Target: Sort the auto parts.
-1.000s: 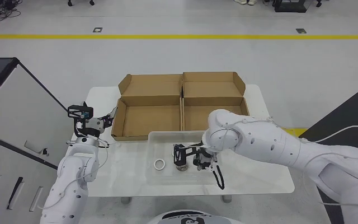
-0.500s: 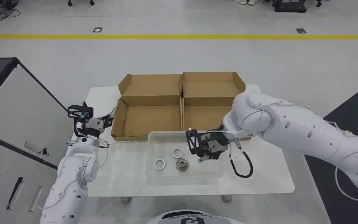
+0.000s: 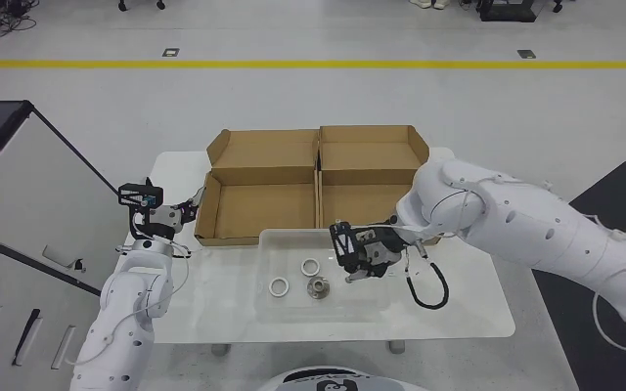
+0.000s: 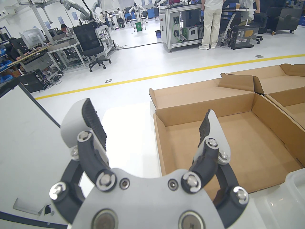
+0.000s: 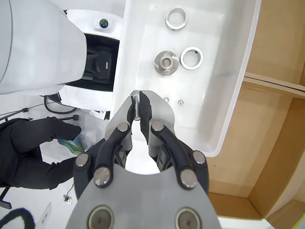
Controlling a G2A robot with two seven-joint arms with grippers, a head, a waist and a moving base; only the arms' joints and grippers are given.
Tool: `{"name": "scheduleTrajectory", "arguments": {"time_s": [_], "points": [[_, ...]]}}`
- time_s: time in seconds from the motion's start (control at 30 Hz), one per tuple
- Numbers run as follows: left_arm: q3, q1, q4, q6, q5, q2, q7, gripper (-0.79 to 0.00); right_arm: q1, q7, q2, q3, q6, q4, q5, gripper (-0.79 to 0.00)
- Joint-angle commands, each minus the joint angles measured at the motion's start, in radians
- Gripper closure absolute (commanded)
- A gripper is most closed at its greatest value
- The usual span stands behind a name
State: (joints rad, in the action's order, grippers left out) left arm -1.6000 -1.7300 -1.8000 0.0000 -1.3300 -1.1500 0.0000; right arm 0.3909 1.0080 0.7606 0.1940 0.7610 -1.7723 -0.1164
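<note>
No lettering, number or label can be read on any surface. Print on the blue panels (image 4: pixel 60 20), far beyond the cardboard boxes (image 4: pixel 181 117), is too small to be made out.

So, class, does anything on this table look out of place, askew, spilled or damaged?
Nothing stands out. The rings, hub and small fasteners lie inside the white tray, the cardboard boxes sit open and square, and the right gripper holds a threaded bolt.
</note>
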Motion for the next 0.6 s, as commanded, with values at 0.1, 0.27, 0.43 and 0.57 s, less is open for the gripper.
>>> {"name": "scheduleTrajectory", "arguments": {"time_s": [0.1,0.27,0.43,0.57], "points": [[0.0,0.0,0.0,0.0,0.0,0.0,0.0,-0.785,-0.002,-0.07,-0.024,0.066,0.121,0.087,0.147,0.0],[0.0,0.0,0.0,0.0,0.0,0.0,0.0,-0.785,-0.027,-0.117,-0.025,0.06,0.169,0.101,0.251,0.0],[0.0,0.0,0.0,0.0,0.0,0.0,0.0,-0.785,-0.089,-0.137,0.019,-0.021,0.188,0.092,0.329,0.0],[0.0,0.0,0.0,0.0,0.0,0.0,0.0,-0.785,-0.107,-0.132,0.074,-0.024,0.183,0.097,0.406,0.0]]}}
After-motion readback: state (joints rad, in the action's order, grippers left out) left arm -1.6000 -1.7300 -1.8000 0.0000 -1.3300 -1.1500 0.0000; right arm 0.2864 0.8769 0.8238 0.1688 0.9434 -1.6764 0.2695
